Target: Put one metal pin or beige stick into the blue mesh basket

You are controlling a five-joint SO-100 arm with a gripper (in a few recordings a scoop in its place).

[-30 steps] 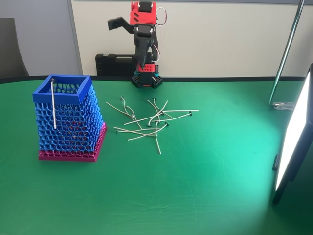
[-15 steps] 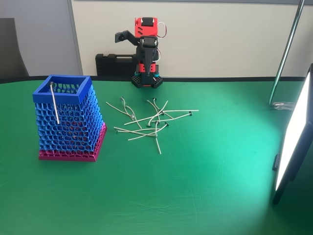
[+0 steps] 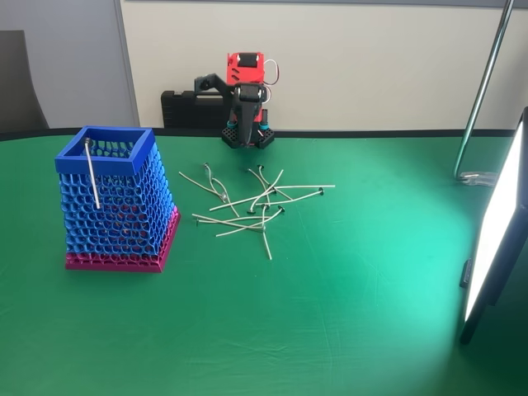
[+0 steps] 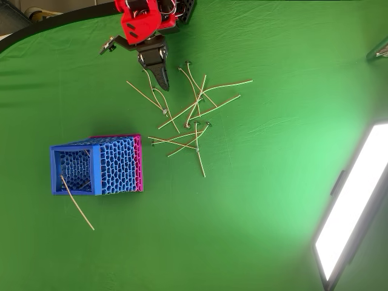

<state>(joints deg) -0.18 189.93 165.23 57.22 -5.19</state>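
Fingers (image 4: 160,77) together and empty, pointing down at the table's (image 4: 260,200) twelve-o'clock edge. Loose pins (image 4: 188,118) lie just beyond. At eight o'clock from them, one pin (image 4: 77,202) leans against the blue basket's (image 4: 115,165) rim, its lower end outside.

Green table (image 3: 346,330) carries blue mesh basket (image 3: 115,202) and scattered pins (image 3: 256,206).

seen from above, the blue mesh basket (image 4: 97,165) stands toward the left edge of the green tabletop (image 4: 260,200). a thin beige stick (image 4: 77,202) leans on its rim, its lower end beyond the basket. a loose pile of pins (image 4: 191,115) lies near the top edge, just below the red arm's dark hand (image 4: 161,76).
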